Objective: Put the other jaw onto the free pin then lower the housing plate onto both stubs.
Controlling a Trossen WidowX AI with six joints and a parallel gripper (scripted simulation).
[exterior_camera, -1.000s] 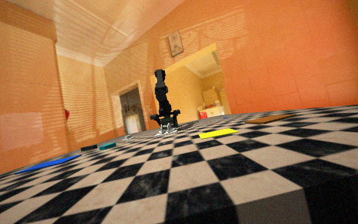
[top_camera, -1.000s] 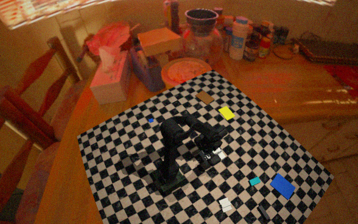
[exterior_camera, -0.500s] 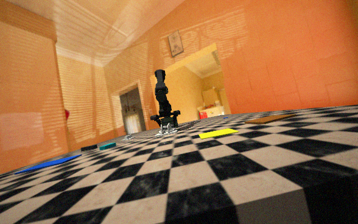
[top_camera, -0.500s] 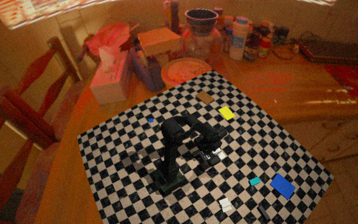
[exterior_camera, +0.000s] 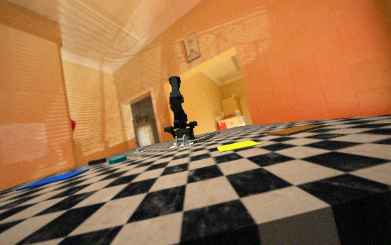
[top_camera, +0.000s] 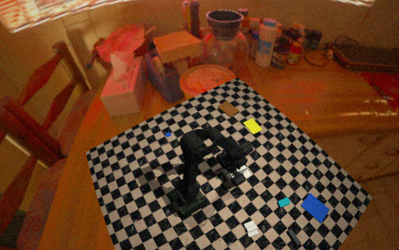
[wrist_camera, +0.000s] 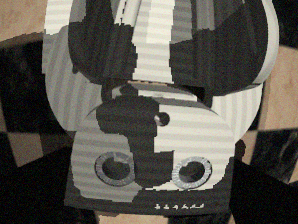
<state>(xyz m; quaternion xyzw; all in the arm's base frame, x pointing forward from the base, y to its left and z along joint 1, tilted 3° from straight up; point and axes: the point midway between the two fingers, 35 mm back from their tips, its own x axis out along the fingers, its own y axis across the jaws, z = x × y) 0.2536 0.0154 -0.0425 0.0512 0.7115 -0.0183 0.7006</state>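
Top: the gripper (top_camera: pixel 233 176) (exterior_camera: pixel 182 132) (wrist_camera: pixel 149 161) is beside a white assembly (top_camera: pixel 245 172) (exterior_camera: pixel 183 142) (wrist_camera: pixel 250 107), well inside the checkered desk's (top_camera: pixel 271 153) (exterior_camera: pixel 206 190) (wrist_camera: pixel 281 112) edges.

Exterior: the assembly is low between the fingers; a yellow rectangle (top_camera: pixel 252 126) (exterior_camera: pixel 238 146) lies apart.

Wrist: the fingers are clamped on what seems the housing plate (wrist_camera: pixel 197 135), pale, shadow-blotched, round-cornered, with two grey-ringed holes and one smaller hole, overlapping the assembly.

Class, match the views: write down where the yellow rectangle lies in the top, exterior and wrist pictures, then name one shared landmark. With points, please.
Top: right of centre, upper half (top_camera: pixel 252 126).
Exterior: just right of centre (exterior_camera: pixel 238 146).
Wrist: not in it.
Shared landmark: the black-and-white checkered surface (top_camera: pixel 136 143) (exterior_camera: pixel 213 190) (wrist_camera: pixel 20 100).
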